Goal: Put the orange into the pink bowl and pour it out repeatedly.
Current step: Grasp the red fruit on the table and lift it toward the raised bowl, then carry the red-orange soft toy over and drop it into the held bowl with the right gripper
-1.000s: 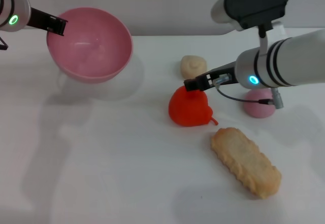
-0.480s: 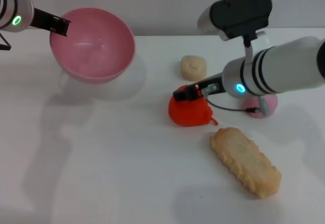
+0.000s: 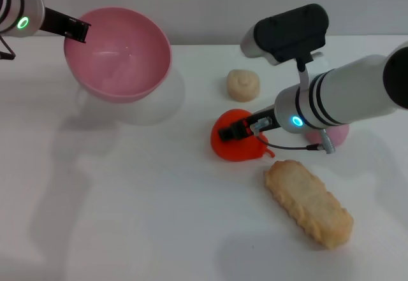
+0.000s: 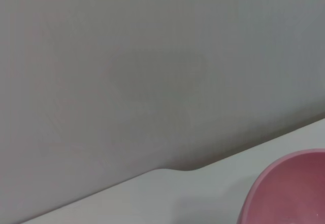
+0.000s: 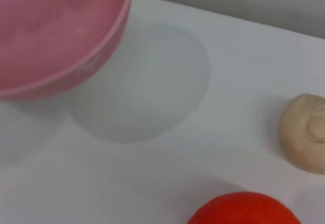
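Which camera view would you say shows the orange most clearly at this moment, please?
The head view: the orange shows almost whole on the table, with the right gripper over it. The right wrist view catches only its top edge; the left wrist view misses it.

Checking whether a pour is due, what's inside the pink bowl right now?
Nothing shows inside the pink bowl, held tilted by the left gripper. The orange lies on the table under the right gripper.

glossy pink plastic bowl [image 5: 56, 31] — raised off the white table [image 5: 228, 56], round shadow under it | bright red-orange lumpy toy orange [image 5: 246, 210] — only its top shows | small cream swirled bun [image 5: 304, 131] near the orange, apart
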Controlling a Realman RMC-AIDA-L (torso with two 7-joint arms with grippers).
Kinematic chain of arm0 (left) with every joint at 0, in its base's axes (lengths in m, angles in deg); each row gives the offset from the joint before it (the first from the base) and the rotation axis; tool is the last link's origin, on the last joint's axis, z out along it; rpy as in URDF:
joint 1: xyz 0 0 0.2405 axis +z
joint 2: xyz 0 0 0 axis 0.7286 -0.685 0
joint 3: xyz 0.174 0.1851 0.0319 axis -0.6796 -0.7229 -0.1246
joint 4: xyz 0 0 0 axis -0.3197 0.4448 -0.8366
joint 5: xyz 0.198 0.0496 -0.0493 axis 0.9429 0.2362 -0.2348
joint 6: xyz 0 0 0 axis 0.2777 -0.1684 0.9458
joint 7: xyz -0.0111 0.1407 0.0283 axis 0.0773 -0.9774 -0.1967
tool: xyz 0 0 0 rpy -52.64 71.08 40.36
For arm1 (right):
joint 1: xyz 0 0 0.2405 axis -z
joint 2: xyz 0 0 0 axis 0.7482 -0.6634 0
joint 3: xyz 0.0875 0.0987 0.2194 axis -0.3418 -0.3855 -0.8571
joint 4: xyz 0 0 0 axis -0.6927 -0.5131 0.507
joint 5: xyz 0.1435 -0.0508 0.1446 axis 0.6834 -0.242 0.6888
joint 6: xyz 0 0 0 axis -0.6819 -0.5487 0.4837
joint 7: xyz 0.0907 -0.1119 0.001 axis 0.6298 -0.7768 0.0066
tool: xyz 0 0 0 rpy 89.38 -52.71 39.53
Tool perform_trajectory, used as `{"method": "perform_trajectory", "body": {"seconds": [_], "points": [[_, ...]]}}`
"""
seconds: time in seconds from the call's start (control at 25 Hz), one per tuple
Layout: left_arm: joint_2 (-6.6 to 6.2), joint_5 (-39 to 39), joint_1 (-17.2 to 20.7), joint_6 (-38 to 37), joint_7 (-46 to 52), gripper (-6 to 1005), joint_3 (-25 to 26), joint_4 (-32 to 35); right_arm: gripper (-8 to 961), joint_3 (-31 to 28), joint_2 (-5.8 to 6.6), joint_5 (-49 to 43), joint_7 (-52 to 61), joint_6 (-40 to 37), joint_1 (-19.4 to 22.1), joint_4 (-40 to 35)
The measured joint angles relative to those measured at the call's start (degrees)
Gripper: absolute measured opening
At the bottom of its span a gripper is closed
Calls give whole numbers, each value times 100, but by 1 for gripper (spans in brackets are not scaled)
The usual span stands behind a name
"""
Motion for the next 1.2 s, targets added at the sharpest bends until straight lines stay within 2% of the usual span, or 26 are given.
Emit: {"method": "perform_trajectory", "body": {"seconds": [0.2,0.72,0.84,1.08,1.12,1.2], "points": [[0,-2,-1,0,-53,41,17,0,750,15,-1,-42,-119,-120,29,32],[-1,-9,0,-100,-67,41,30,-64,246,-26,-2,-107,-123,-334,67,-83],[-5,-8,14,-114,-68,41,33,-95,142,-37,11,-114,-123,-306,191,-462],[-11,40,45,-121,-69,41,79,-156,93,-235,10,-525,-123,131,582,-1765],[-13,44,49,-121,-69,41,80,-160,60,-304,6,-688,-122,362,676,-2221],[-17,60,65,-123,-70,41,88,-186,60,-336,4,-785,-116,474,729,-2450]]}}
